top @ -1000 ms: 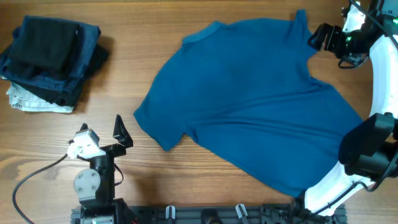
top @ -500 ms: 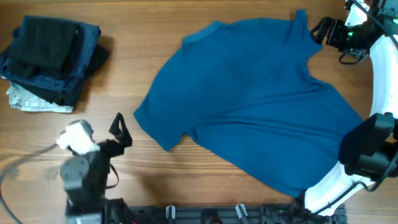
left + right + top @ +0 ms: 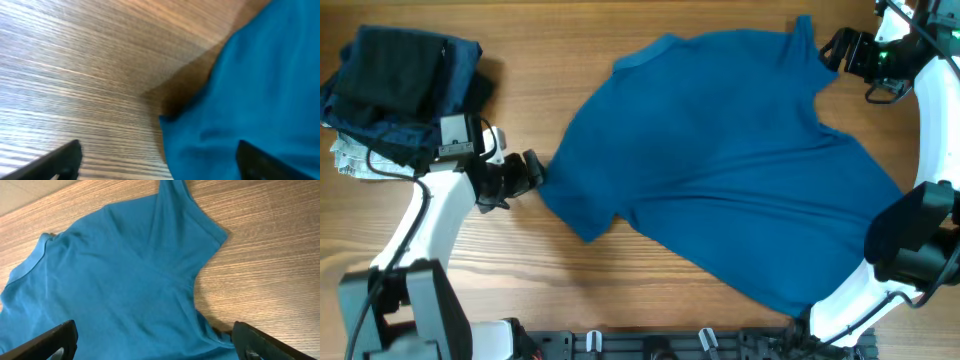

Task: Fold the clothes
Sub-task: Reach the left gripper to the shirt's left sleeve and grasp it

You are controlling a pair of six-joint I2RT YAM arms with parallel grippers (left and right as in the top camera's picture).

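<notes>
1. Across the middle and right of the wooden table point(image 3: 550, 40), seen from overhead, one mid-blue T-shirt point(image 3: 720, 170) lies spread flat and slantwise, with its collar point(image 3: 645, 55) toward the far edge. None of it is folded yet.
   - The left gripper point(image 3: 530, 172) sits just beside the hem of the near sleeve point(image 3: 570, 205). Its jaws are wide and hold nothing, and whether it touches the cloth cannot be told.
   - The right gripper point(image 3: 830, 52) hangs just beside the far sleeve point(image 3: 804, 40), also wide and empty.
   - There are two grippers and two sleeves, one at each, so I judge each arm is placed to take its own sleeve edge.
   - At the far left, well apart from the T-shirt, stands one stack of folded garments point(image 3: 400, 90). It shows at least three layers: black on top, navy beneath, and a pale patterned cloth point(image 3: 360, 160) at the bottom.

2. Left wrist view: two dark fingertips point(image 3: 65, 157) show in the bottom corners, far apart with nothing between them but wood and cloth. The sleeve corner of the T-shirt point(image 3: 250, 75) lies ahead. Its edge casts a shadow on the table, so it is probably raised a little, which should help a finger slide under it.

3. Right wrist view: again two fingertips point(image 3: 55, 340) stand wide apart, empty and above the cloth. Below lie one sleeve with its stitched hem, the shoulder and the collar band, all flat on the table with soft creases.
</notes>
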